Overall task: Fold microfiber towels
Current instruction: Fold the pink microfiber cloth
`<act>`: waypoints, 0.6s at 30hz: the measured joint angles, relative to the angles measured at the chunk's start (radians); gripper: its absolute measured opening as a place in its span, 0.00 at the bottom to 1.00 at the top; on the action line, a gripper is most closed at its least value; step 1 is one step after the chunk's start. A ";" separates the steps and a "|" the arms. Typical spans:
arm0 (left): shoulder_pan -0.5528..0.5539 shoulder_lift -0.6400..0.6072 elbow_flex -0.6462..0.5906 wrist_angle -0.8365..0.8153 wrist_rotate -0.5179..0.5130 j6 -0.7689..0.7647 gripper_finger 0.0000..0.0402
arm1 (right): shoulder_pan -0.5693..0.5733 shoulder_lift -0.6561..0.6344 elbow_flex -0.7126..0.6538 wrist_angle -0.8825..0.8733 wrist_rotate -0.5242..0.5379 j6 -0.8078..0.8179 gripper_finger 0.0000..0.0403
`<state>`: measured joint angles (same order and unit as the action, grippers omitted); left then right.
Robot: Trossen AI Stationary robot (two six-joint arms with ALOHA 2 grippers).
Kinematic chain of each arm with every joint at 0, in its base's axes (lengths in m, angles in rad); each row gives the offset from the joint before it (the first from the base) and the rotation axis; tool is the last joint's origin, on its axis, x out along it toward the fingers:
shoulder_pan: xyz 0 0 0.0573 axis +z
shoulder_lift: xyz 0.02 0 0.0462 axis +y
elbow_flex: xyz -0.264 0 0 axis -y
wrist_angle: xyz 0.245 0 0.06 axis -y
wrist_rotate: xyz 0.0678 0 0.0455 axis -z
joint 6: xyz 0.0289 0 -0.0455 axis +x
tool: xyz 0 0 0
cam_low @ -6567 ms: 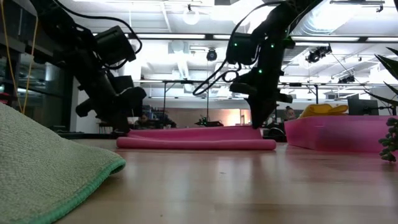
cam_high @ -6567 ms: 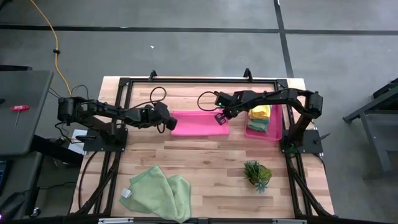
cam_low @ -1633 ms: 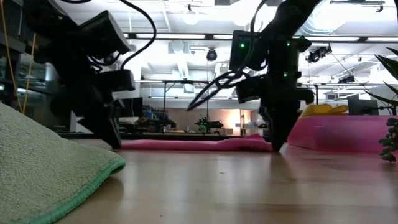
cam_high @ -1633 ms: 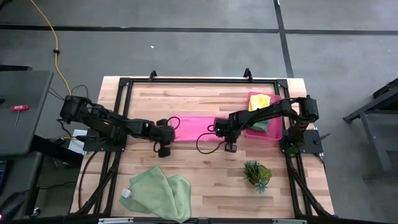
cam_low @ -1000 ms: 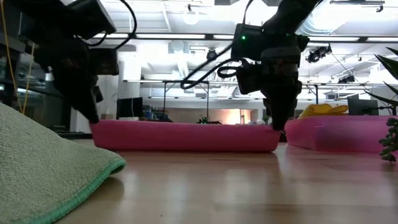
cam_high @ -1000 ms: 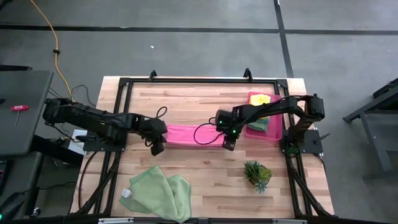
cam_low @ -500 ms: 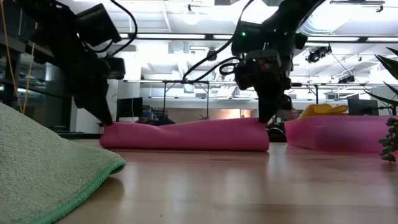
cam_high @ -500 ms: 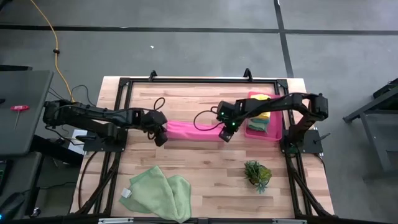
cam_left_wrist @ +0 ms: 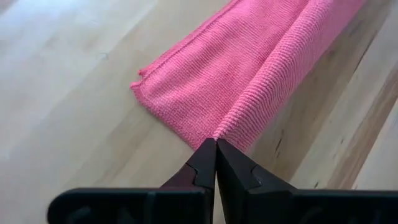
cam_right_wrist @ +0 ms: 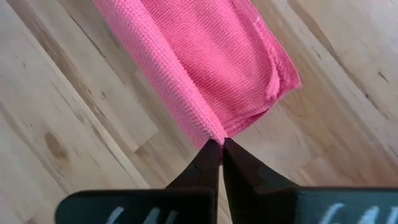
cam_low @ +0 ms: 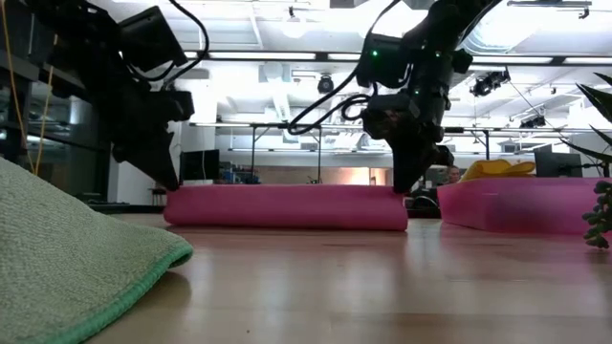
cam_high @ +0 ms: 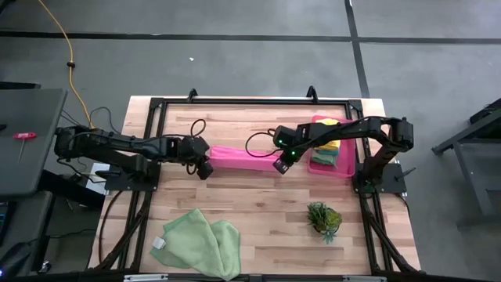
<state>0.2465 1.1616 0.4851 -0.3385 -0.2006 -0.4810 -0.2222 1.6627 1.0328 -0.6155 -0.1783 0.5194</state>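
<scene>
The hot pink towel [cam_high: 243, 155] lies as a long folded strip on the table's far middle, its lower layer flat on the wood. My left gripper [cam_high: 205, 168] is shut on its left end and my right gripper [cam_high: 279, 166] is shut on its right end. Both show in the low view, the left gripper [cam_low: 174, 183] and the right gripper [cam_low: 398, 187] standing over the towel's ends [cam_low: 287, 207]. One pale green towel lies crumpled at the near left. The yellow towel [cam_high: 327, 141] and the teal towel [cam_high: 325, 157] lie in the pink tray. My left gripper pinches the left end of the towel's folded ridge [cam_left_wrist: 231, 127] between its two fingertips, slanting down from the near left. The ridge runs away from the fingers, a little above the flat layer [cam_left_wrist: 180, 93] on the table. My right gripper pinches the right end of the same folded ridge [cam_right_wrist: 205, 127] between its two fingertips, slanting down from the near right. The ridge runs away from the fingers; the layer beside it [cam_right_wrist: 249, 81] lies on the wood.
The rigid pink tray [cam_high: 342, 166] stands at the far right, close to my right arm. A small spiky green plant [cam_high: 323, 219] stands at the near right. Bare wood lies between the pink towel and the green towel.
Both grippers, shut on the fold's ends, have moved toward the table's near edge. The towel's far part has been carried over its near part, so the strip is now narrower and lies a little nearer; its near edge has stayed in place.
</scene>
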 joint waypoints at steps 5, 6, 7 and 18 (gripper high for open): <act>-0.051 0.022 0.001 0.000 0.019 -0.064 0.00 | 0.025 0.000 0.000 -0.014 -0.007 -0.001 0.00; -0.068 0.024 0.001 -0.002 0.017 -0.079 0.00 | 0.033 0.000 0.000 -0.015 -0.018 -0.001 0.00; -0.086 0.024 0.001 -0.002 0.017 -0.096 0.00 | 0.042 0.000 0.000 -0.016 -0.034 -0.001 0.00; -0.359 0.022 0.001 -0.001 0.118 -0.396 0.00 | 0.190 0.000 0.000 -0.028 -0.206 0.046 0.00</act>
<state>-0.1123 1.1839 0.4858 -0.3396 -0.0829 -0.8765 -0.0325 1.6627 1.0328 -0.6431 -0.3841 0.5650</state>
